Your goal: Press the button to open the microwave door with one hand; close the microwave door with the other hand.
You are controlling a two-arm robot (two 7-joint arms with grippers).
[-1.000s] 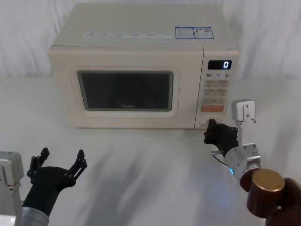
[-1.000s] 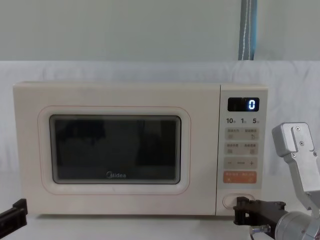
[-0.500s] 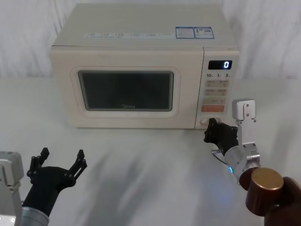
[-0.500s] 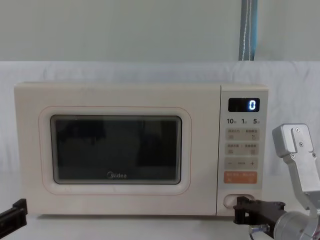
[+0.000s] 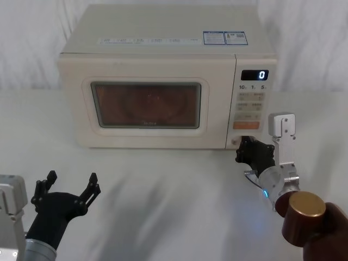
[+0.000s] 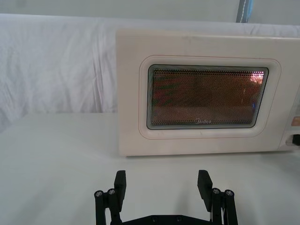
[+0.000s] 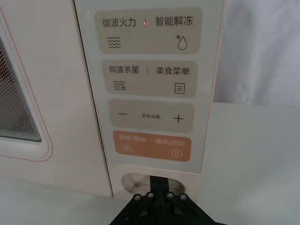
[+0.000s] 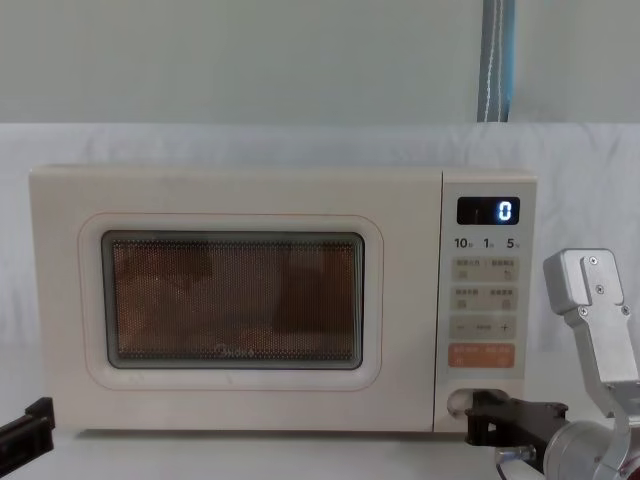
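Right gripper (image 5: 246, 148), fingers closed together w/o grasping, pushes the stiff, springy button (image 7: 136, 180); rigid hinged microwave door (image 5: 145, 105) needs flat push on free edge; left gripper (image 5: 68, 187) spread wide, idle.

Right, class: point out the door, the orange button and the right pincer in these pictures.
Door (image 8: 232, 300): chest view, middle of its lit window.
Orange button (image 7: 151, 146): right wrist view, its centre.
Right pincer (image 5: 246, 149): head view, black tip at the oval button.

White cloth (image 5: 179, 206) covers the table; display (image 5: 254, 75) reads 0.
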